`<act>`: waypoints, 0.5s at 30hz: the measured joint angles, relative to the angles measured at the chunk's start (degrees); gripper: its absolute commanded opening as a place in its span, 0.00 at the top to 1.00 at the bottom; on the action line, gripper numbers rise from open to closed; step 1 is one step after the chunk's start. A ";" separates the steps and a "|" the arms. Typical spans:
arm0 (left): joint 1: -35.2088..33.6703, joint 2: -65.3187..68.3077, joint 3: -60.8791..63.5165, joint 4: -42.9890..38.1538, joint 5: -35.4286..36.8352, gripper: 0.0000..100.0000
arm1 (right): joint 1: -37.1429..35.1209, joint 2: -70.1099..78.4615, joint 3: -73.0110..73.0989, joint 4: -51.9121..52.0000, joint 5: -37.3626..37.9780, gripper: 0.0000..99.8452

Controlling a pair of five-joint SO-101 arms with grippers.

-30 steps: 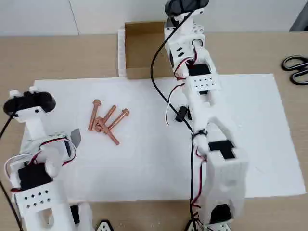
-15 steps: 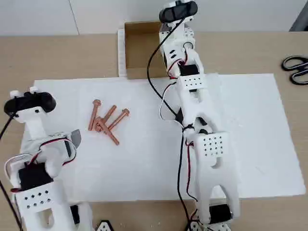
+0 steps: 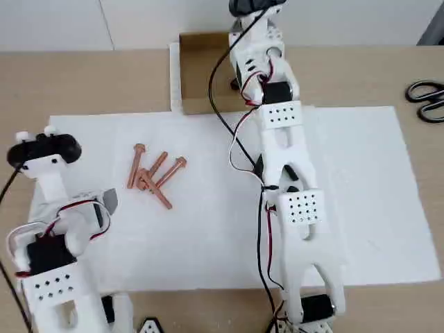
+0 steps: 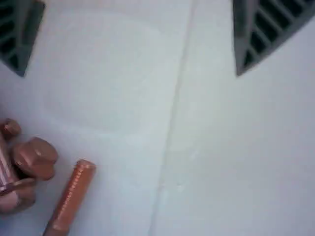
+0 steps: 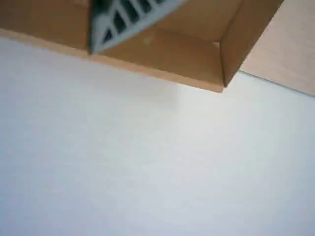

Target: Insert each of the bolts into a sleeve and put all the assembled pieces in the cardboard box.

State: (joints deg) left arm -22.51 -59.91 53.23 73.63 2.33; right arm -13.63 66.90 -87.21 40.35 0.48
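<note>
Several copper bolts (image 3: 154,173) lie in a loose pile on the white foam sheet (image 3: 361,173), left of centre. The left wrist view has some of these bolts (image 4: 34,162) close by. My left gripper (image 3: 105,200) hangs open just short of the pile, its jaws wide apart over bare foam (image 4: 138,39). The cardboard box (image 3: 200,69) stands at the sheet's far edge. My right arm (image 3: 277,118) stretches out to it, with the right gripper (image 3: 239,75) above the box's right part. The right wrist view looks along the box's wall (image 5: 162,54).
Black-handled scissors (image 3: 426,98) lie on the wooden table at the far right. The foam sheet covers most of the table's middle, with wide bare stretches right of my right arm. A white strip (image 3: 175,76) lines the box's left side.
My right arm has straightened and reached farther back, carrying its gripper to the cardboard box. The left arm and the bolts have stayed put.
</note>
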 measured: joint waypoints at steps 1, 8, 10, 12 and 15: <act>0.00 0.00 0.00 0.00 0.00 0.75 | 0.00 0.00 -2.81 3.78 0.00 0.84; 0.00 0.00 0.00 0.00 0.00 0.75 | -0.62 -6.51 -6.07 28.22 0.00 0.84; 0.00 0.00 0.00 0.00 0.00 0.75 | -0.70 -12.04 -6.07 35.16 0.00 0.84; 0.00 0.00 0.00 0.00 0.00 0.75 | -1.41 -17.41 -6.24 42.29 0.00 0.84; 0.00 0.00 0.00 0.00 0.00 0.75 | -2.20 -24.00 -6.24 52.66 0.00 0.84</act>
State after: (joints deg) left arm -22.51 -59.91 53.23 73.63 2.33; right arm -15.82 42.90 -93.45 93.01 0.48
